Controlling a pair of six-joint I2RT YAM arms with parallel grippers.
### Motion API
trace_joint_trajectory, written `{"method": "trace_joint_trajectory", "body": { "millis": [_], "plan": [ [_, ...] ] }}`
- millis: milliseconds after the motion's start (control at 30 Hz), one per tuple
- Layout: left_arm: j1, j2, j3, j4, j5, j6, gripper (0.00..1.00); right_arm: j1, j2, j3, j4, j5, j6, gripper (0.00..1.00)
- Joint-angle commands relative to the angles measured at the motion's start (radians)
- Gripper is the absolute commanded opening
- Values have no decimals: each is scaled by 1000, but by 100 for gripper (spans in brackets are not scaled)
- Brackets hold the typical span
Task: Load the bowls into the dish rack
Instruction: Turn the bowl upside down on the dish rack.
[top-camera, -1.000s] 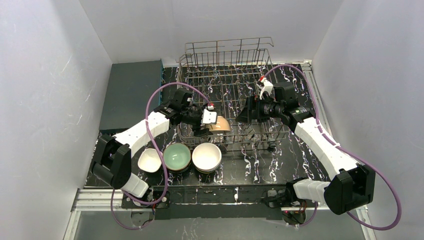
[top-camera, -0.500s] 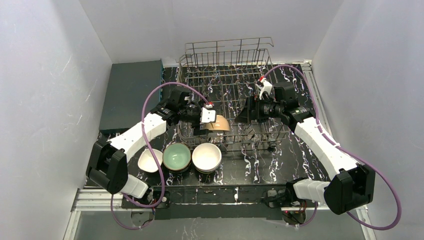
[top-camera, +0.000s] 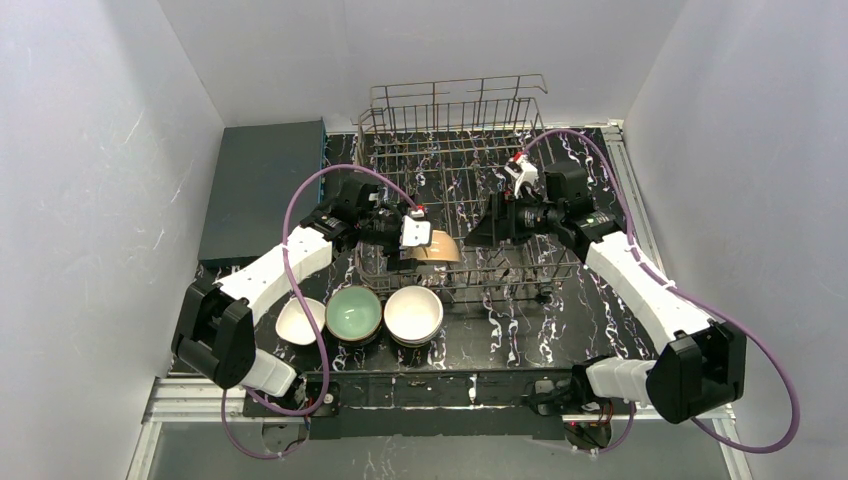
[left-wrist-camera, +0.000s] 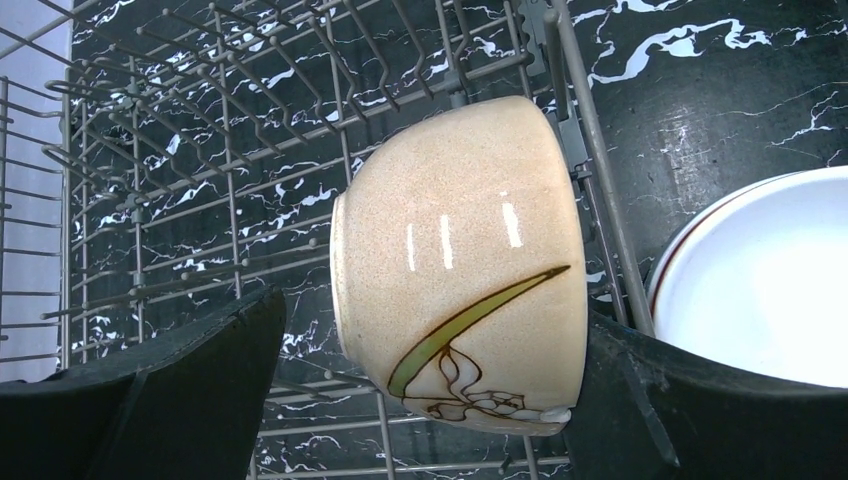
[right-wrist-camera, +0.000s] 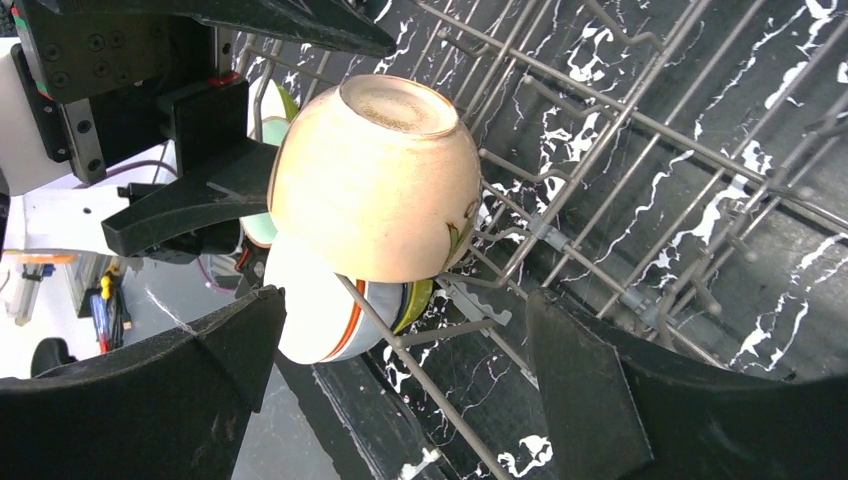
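Black marbled table carries one dish rack and bowls in three spots before it, the top ones: leftmost white bowl, mint green bowl, rightmost white bowl. One peach bowl stands on edge in the rack's near-left corner. I see my left gripper spread around it and my right gripper wide open, empty.

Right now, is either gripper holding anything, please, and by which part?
Nothing is held: the left gripper stands open around the tan bowl in the dish rack; the right gripper is open and empty.

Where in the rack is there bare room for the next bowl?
In the dish rack, the far rows behind the tan bowl, up to the far wall, hold nothing. Crowded: the near-left corner, where the open left gripper flanks that bowl, the right gripper alongside.
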Motion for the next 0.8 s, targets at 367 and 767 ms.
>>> {"method": "trace_joint_trajectory", "body": {
  "millis": [367,767],
  "plan": [
    [-49,3,29,-137,-8,43,93,194,112,78,18,257,10,96],
    [-55,-32,29,-137,37,39,94,236,218,117,-42,421,15,82]
  ]
}}
